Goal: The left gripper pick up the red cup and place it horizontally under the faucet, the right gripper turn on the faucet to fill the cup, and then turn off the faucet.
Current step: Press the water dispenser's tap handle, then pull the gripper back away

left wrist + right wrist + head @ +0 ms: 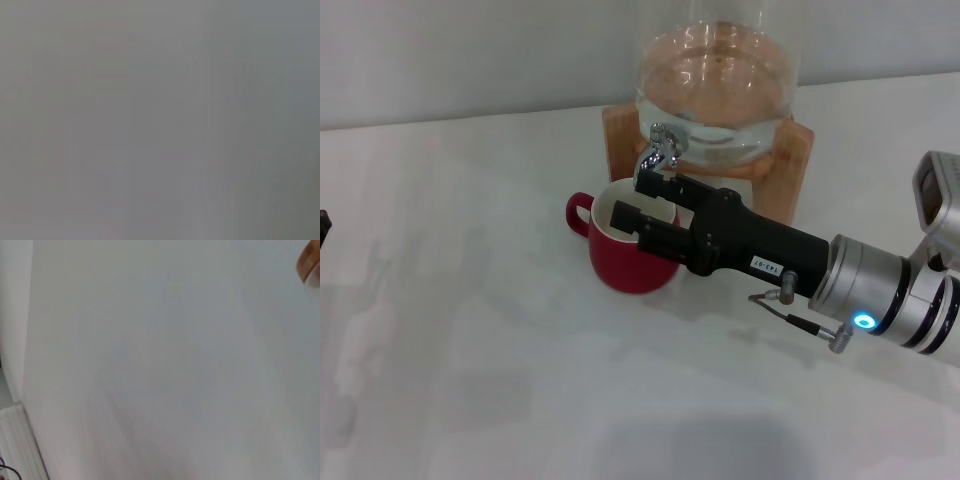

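Note:
The red cup (620,262) stands upright on the white table in the head view, white inside showing, its loop handle pointing to my left. It sits directly below the chrome faucet (660,150) fixed to the glass jar (720,80). My right gripper (630,197) reaches in from the right over the cup's mouth. Its black fingers are spread open with nothing between them, and the upper finger (665,186) lies just under the faucet. Only a black sliver of the left gripper (323,228) shows at the table's far left edge.
The jar holds water and rests on a wooden stand (802,160) at the back. A corner of that stand (310,262) shows in the right wrist view above bare white table (160,370). The left wrist view is uniform grey.

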Motion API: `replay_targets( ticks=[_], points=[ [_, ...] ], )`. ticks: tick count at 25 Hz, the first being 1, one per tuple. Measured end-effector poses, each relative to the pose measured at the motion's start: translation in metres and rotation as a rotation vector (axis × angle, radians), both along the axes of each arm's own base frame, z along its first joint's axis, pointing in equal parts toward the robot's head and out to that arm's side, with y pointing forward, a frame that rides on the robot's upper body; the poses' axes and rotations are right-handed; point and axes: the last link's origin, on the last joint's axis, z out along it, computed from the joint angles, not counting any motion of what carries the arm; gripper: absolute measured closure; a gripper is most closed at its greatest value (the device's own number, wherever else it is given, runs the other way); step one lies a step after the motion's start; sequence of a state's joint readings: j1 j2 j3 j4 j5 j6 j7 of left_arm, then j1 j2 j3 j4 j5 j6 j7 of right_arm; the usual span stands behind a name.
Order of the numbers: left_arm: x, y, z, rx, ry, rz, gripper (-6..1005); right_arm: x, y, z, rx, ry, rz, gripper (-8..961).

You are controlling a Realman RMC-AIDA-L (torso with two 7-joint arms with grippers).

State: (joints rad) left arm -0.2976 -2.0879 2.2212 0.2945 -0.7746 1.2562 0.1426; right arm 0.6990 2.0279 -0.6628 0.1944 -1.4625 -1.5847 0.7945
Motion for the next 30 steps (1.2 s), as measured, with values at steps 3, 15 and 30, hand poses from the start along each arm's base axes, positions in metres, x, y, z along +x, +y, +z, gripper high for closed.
replay_targets(
  ticks=[3,15,30],
  points=[
    [0.0,0.0,0.0,0.0,0.0,0.0,117,0.002,0.001,0.001,0.008,-0.001,-0.013,230],
    [0.0,0.0,0.0,0.001,0.0,-0.001,117,0.01,0.002,0.005,0.035,-0.005,-0.043,230],
    [0.001,0.0,0.001,0.004,-0.001,-0.006,117,0.011,0.001,0.005,0.04,-0.004,-0.046,230]
  ],
)
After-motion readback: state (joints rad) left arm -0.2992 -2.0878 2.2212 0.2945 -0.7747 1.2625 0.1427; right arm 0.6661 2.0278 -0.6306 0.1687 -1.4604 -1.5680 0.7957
